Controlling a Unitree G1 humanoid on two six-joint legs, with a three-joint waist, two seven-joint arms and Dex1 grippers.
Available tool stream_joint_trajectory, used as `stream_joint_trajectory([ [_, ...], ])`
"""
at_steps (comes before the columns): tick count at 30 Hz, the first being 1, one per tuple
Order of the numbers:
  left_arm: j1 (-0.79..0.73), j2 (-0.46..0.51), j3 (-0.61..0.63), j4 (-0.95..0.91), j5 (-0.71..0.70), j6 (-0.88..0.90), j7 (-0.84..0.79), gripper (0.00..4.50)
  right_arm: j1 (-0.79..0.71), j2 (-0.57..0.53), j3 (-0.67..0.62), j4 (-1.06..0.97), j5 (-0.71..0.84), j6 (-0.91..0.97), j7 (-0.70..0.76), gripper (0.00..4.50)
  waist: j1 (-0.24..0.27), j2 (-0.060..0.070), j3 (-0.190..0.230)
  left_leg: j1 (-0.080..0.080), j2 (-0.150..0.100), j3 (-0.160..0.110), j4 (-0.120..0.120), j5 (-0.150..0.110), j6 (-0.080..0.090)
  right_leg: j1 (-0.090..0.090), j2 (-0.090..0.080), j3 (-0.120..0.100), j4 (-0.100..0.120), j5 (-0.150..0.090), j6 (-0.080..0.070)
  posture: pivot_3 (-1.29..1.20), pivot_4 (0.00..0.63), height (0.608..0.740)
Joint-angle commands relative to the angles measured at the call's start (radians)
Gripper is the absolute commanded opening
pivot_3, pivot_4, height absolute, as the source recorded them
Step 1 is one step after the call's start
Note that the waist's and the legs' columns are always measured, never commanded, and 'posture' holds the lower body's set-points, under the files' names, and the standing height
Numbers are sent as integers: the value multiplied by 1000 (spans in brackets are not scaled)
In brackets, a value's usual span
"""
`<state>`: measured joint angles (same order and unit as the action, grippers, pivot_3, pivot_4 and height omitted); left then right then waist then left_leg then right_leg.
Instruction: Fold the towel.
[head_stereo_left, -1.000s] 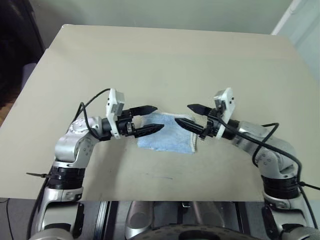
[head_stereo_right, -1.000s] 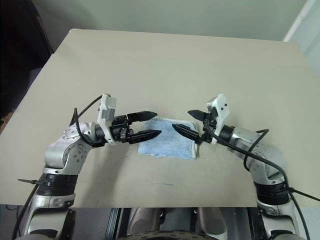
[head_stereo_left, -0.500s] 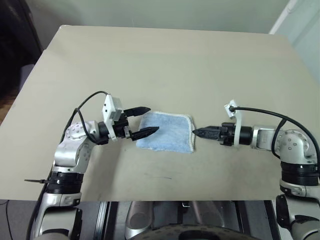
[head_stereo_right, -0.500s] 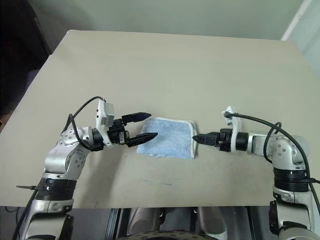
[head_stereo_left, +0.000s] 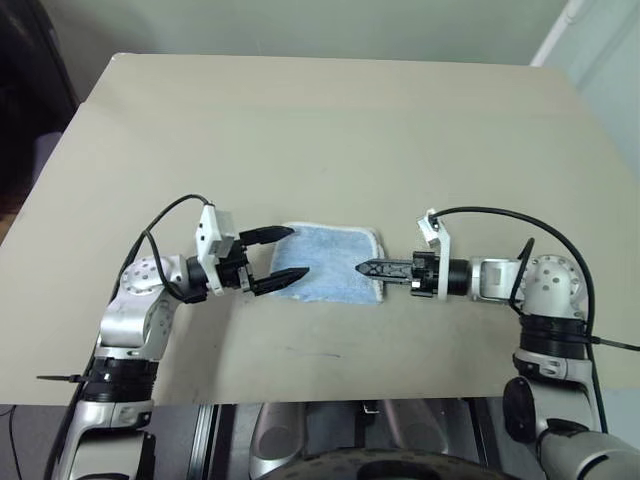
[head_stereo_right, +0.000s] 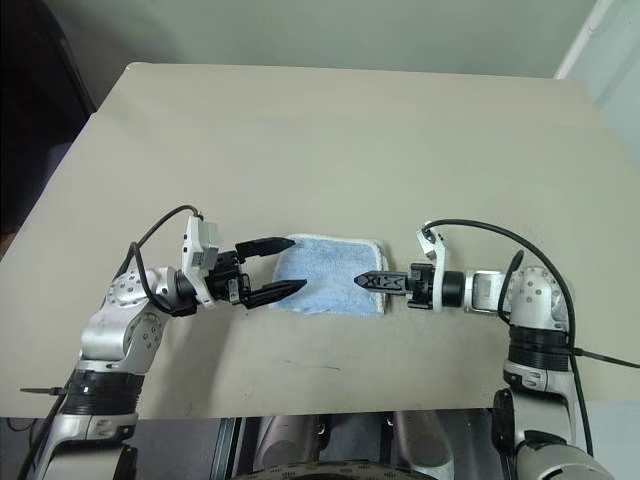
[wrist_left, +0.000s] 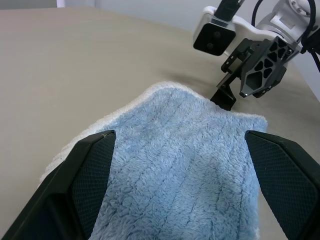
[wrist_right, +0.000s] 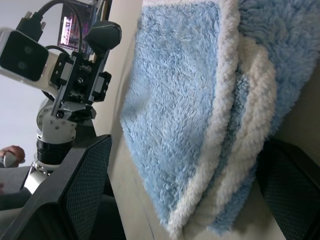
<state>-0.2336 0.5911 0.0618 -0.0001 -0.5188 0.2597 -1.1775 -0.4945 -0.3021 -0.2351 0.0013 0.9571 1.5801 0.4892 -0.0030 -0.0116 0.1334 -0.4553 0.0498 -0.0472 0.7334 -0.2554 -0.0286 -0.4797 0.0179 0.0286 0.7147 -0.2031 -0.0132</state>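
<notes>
Folded towel (head_stereo_left: 332, 263) lies at frame centre on the worktop (head_stereo_left: 320, 130), flanked by left tool (head_stereo_left: 278, 254) and right tool (head_stereo_left: 372, 268), both wide open, empty; next: gripping edges for another fold

Both arms are silver metal with black joint rings. Each hand, left hand (head_stereo_left: 268, 258) and right hand (head_stereo_left: 372, 268), has black pointed fingers, a white camera box and black cable.
</notes>
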Motion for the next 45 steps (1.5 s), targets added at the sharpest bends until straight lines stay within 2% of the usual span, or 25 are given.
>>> stream_joint_trajectory([
  [1, 7, -2, 8, -20, 0, -26, -3, 4469, -2, 22, -6, 36, -16, -6, -9, 4500, -1, 0, 0, 0, 0, 0, 0, 0, 0, 0, 0, 0, 0, 0, 0, 0, 150, 697],
  [8, 3, -4, 2, -15, 5, -33, 0, 4469, 15, 76, 4, 24, -13, -1, -16, 4500, -9, 0, 0, 1, 3, 1, 0, 0, 0, -1, 2, 0, 0, 0, 0, 0, 150, 697],
  [9, -2, -7, 0, -9, 10, -39, 0, 4492, 16, 79, 9, 27, -20, -6, -17, 4324, -10, 0, 0, 2, 4, 1, 0, 0, 0, -1, 3, 0, 0, 0, 0, 0, 150, 697],
  [11, -9, -11, -3, 0, 16, -49, 0, 4500, 19, 84, 14, 32, -32, -13, -18, 3903, -10, 0, 0, 2, 5, 0, 0, 0, -1, -2, 5, 0, 0, 0, 0, 0, 150, 697],
  [16, -14, -18, -4, 10, 29, -63, 0, 4500, 24, 78, 16, 26, -42, -18, -8, 2144, -9, 0, 0, 0, 8, 1, 0, -1, -2, -4, 7, 0, 0, 5, -10, 0, 150, 697],
  [22, -22, -26, -8, 26, 44, -71, 6, 4500, 27, 69, 1, 16, -42, -14, -4, 171, -9, -2, -1, 2, 10, 2, 1, -2, -3, -1, 8, 0, 0, 5, -10, 0, 150, 697],
  [23, -24, -28, -10, 32, 51, -77, 8, 4500, 28, 70, -2, 13, -40, -12, -5, 58, -9, -2, -1, 3, 10, 2, 1, -1, -2, 0, 8, 0, 0, 3, -7, 0, 150, 697],
  [25, -28, -31, -13, 43, 59, -87, 8, 4500, 32, 76, -12, 2, -33, -9, -10, 58, -8, -2, -1, 2, 10, 2, 1, 0, -1, 0, 8, 0, 0, 1, -3, 0, 150, 697],
  [32, -65, -45, 0, 81, 58, -96, 14, 4500, 18, 99, -119, -88, 31, 32, -52, 58, 0, -1, -1, 0, 10, 0, 1, -1, -2, -3, 9, 0, 0, 2, -3, 0, 150, 697],
  [33, -69, -47, 1, 84, 57, -96, 14, 4500, 18, 101, -128, -94, 39, 34, -60, 58, 0, -1, -1, -2, 10, 1, 1, -1, -2, -4, 9, 0, 0, 4, -8, 0, 150, 697],
  [34, -70, -47, 2, 86, 57, -96, 13, 4500, 19, 103, -130, -96, 43, 34, -65, 58, 0, -1, -1, -2, 11, 1, 1, -1, -2, -5, 9, 0, 0, 7, -12, 0, 150, 697],
  [45, -72, -48, 2, 89, 58, -97, 12, 4500, 21, 104, -136, -94, 85, 34, -111, 58, 0, -1, -1, -6, 12, 3, 1, -3, -5, -10, 10, 0, 0, 5, -12, 0, 150, 697],
])
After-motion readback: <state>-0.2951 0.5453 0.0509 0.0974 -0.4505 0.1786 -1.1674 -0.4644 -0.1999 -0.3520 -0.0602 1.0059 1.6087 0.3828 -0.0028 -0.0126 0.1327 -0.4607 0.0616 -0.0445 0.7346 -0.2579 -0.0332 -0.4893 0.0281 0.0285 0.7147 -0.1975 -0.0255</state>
